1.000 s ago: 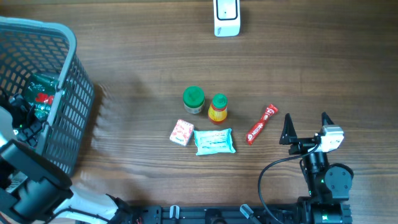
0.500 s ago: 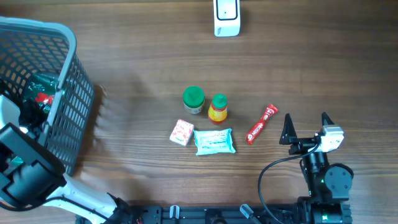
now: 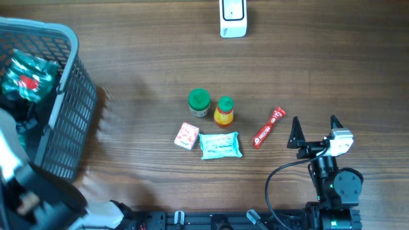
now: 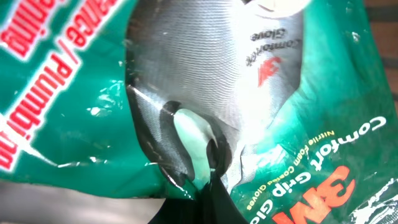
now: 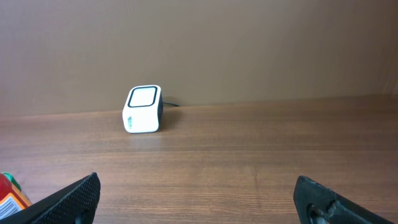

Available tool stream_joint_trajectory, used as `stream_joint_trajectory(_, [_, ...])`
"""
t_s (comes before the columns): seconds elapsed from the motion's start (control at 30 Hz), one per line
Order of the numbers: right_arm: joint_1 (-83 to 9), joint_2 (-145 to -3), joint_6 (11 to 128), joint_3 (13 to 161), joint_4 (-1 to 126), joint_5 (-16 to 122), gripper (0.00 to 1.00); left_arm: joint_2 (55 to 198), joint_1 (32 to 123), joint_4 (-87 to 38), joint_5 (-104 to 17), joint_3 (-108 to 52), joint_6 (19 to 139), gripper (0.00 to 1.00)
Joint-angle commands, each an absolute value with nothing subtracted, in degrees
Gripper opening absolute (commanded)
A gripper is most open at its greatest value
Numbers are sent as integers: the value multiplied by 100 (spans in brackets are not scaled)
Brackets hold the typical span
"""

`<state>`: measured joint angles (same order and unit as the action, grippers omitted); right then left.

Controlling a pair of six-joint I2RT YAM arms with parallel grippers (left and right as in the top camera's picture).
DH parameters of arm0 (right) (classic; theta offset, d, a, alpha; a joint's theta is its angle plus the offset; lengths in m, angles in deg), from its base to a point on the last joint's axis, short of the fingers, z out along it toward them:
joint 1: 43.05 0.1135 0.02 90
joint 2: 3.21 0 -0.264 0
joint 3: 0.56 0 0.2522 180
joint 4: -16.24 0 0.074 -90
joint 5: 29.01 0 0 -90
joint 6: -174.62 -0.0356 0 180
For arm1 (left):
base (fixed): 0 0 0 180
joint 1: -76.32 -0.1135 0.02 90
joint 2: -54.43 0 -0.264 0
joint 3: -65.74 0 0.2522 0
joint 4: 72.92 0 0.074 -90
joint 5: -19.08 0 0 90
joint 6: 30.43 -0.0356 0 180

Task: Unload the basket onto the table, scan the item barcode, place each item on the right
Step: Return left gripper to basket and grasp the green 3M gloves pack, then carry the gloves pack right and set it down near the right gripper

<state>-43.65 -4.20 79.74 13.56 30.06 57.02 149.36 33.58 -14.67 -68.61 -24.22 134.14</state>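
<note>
Table (image 3: 147,64) of brown wood fills the overhead view. Basket (image 3: 70,96), grey mesh, stands at its 9 to 10 o'clock edge. The left arm (image 3: 29,191) reaches up from 8 o'clock and into the basket. Inside, toward the basket's 11 o'clock corner, lies the pack (image 3: 22,76), a green and silver bag of gloves with red print. In the left wrist view the pack fills nearly the whole frame, and the left gripper (image 4: 210,177) has its dark fingers pressed together on a puckered fold of the film at 6 o'clock.

The right gripper (image 3: 314,124) hovers at 4 o'clock above the table, fingers spread wide with nothing between them, pointing toward 12. The scanner (image 3: 232,18), a white cube, stands at 12 o'clock by the far edge, well apart from both grippers.

Five small goods cluster at the table's centre. The pouch (image 3: 220,145), teal, lies at the cluster's 6 o'clock, with the pink box (image 3: 186,136) just beside it at 9. The green-lidded jar (image 3: 199,102) and orange bottle (image 3: 223,111) stand side by side at 12. The red stick (image 3: 269,126) lies tilted at 3 o'clock.
</note>
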Motion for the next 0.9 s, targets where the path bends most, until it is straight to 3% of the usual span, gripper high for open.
stream_joint_trajectory(0.0, [-4378, -401, 8000, 1350, 2995, 5755, 100, 13642, 3377, -1592, -6697, -2562, 13178, 4])
stream_joint_trajectory(0.33, [-4378, -401, 8002, 1350, 2997, 5755, 100, 11258, 3734, -1826, -4920, -2562, 12887, 4])
stream_joint_trajectory(0.57, [-4378, -401, 8002, 1350, 2995, 5755, 100, 11266, 6529, -2328, -4846, -2562, 10828, 4])
stream_joint_trajectory(0.87, [-4378, -401, 8002, 1350, 2997, 5755, 100, 12768, 9714, -2857, -4846, -2562, 8769, 4])
